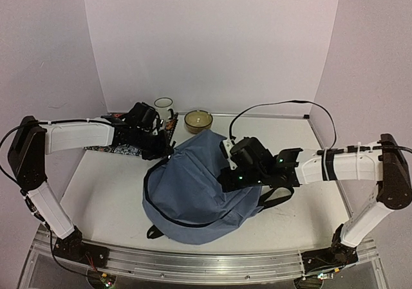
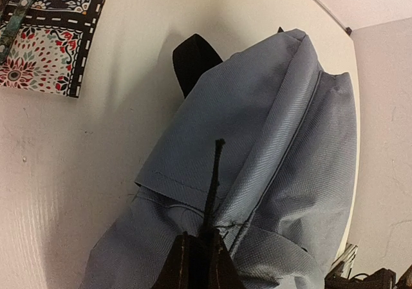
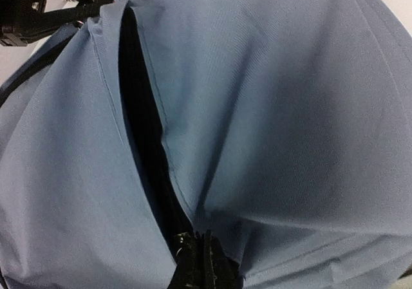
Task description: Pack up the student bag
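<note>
Two arms: both reach in over the white table (image 1: 103, 199), one from each side of the top view, and meet at the bag.
Bag: large soft grey-blue fabric student bag (image 1: 193, 186), lying flat, centre to lower middle of the top view, by far the biggest thing on the table.
Straps: black straps (image 1: 278, 196) stick out at the bag's right edge and its lower left corner.
Zip opening: dark slit (image 3: 145, 141) runs from the upper left of the right wrist view down to bottom centre and gapes slightly.
Left gripper (image 2: 201, 250): bottom centre of the left wrist view, at the bag's upper left edge. Fingers are pinched together on a thin black cord (image 2: 214, 179) that stands up off a seam. Probably a zip pull, but the view is too tight to be sure.
Right gripper (image 3: 199, 260): bottom centre of the right wrist view. Fingers are closed tight on the bag at the lower end of the slit, no gap between them.
Cloth: flat dark patterned cloth with a red and white floral print (image 2: 45, 38), upper left of the left wrist view, on the table, apart from the bag.
Bowl: round tan bowl (image 1: 198, 119), upper middle of the top view, just beside the bag's far edge.
Cup: small white cup with a dark rim (image 1: 163, 102), left of the bowl.
Cable: black cable (image 1: 283, 103) arcs above the right arm.
</note>
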Robot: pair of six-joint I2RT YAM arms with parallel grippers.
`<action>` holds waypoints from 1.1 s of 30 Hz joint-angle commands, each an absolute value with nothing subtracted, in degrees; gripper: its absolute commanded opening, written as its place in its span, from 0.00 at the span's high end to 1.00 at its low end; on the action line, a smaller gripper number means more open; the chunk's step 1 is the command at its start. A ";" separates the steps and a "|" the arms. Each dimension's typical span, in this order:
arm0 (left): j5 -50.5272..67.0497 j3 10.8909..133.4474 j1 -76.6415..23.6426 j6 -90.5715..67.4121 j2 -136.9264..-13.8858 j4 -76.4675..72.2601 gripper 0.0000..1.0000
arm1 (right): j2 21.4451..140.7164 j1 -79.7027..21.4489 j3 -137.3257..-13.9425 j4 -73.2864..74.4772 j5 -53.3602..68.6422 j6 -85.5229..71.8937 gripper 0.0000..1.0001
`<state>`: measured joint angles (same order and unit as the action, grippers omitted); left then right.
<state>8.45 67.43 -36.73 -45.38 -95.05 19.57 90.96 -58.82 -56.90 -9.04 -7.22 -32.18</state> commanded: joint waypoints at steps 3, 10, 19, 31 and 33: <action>3.73 68.04 -32.35 -51.04 -96.20 15.61 1.00 | 83.16 -59.30 -49.00 -6.61 -12.90 -35.22 1.00; 2.53 66.50 -31.75 -52.26 -99.77 15.36 1.00 | 81.44 -59.29 -39.63 -9.54 -13.72 -38.91 1.00; 6.62 63.77 -32.11 -48.47 -100.64 11.07 1.00 | 79.15 -59.31 -37.14 -11.97 -14.57 -40.68 1.00; 10.15 63.82 -37.44 -41.50 -97.31 8.57 0.97 | 79.02 -58.12 -51.68 -8.91 -21.95 -31.74 0.60; 9.83 64.66 -39.07 -40.56 -98.39 8.46 0.96 | 79.24 -56.95 -53.65 -8.27 -22.93 -30.46 0.55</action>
